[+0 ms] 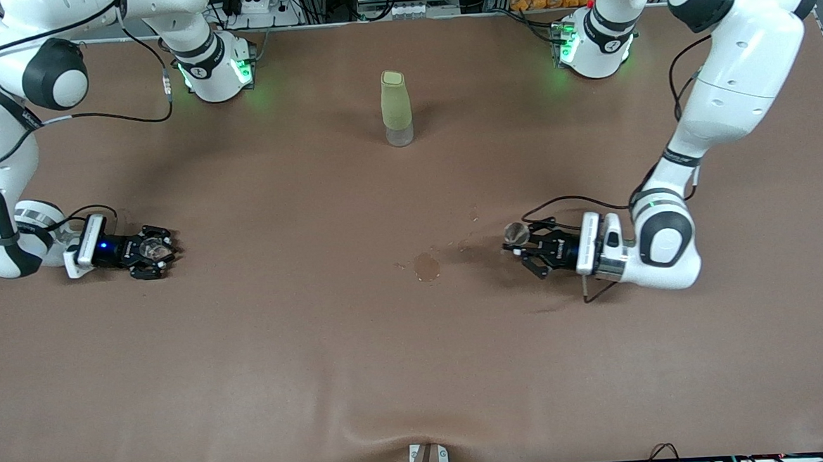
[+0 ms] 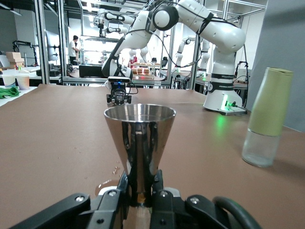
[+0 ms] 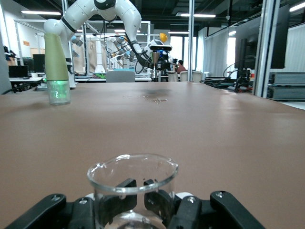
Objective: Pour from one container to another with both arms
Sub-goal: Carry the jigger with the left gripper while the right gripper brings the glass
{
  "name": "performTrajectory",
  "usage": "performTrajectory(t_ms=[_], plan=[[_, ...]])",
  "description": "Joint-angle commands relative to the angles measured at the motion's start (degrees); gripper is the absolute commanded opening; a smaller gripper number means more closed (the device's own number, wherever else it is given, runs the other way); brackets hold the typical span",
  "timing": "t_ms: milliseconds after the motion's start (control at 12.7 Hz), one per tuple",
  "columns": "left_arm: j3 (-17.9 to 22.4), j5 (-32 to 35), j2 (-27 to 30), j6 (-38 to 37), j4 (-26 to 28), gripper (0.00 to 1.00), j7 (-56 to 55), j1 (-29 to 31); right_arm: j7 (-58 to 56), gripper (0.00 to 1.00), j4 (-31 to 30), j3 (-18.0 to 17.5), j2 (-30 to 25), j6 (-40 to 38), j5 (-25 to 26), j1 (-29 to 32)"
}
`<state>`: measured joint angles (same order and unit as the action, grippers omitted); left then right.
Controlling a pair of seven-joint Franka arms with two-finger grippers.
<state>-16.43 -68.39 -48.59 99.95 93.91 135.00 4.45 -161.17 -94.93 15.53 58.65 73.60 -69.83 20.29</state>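
R gripper (image 1: 161, 252) had clamped glass cup (image 3: 132, 183) at right arm's table end, L gripper (image 1: 518, 243) held jigger (image 2: 140, 143) by waist near wet patch (image 1: 427, 266); I judged: lift level, meet mid-table, tip slow.

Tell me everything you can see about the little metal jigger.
The jigger is a small, silvery, mirror-polished metal piece with a round open rim on a cone that narrows to a slim waist. It is held upright, mouth up, its inside partly visible. The left gripper is shut on its waist, toward the left arm's end of the table near a damp stain. In the front view it shows as a round glint at the fingertips. Its base does not touch the table.
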Motion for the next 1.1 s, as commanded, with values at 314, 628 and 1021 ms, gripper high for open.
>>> performTrajectory(t_ms=[314, 628, 1021], plan=[[0.7, -10.08, 0.69, 8.24, -1.18, 0.0, -3.16, -10.32, 0.92, 0.0, -2.98, 0.82, -8.72, -3.37, -0.84, -5.34], [0.78, -16.25, 0.16, 11.39, -1.18, 0.0, -2.29, -14.9, 11.2, 0.0, -12.09, 0.82, -21.79, -3.91, -0.84, -8.06], [0.78, -16.77, -0.81, 14.3, -3.2, 0.0, -2.29, -16.93, 24.83, 0.0, -24.14, 1.0, -40.16, -2.33, -0.92, -10.7]])
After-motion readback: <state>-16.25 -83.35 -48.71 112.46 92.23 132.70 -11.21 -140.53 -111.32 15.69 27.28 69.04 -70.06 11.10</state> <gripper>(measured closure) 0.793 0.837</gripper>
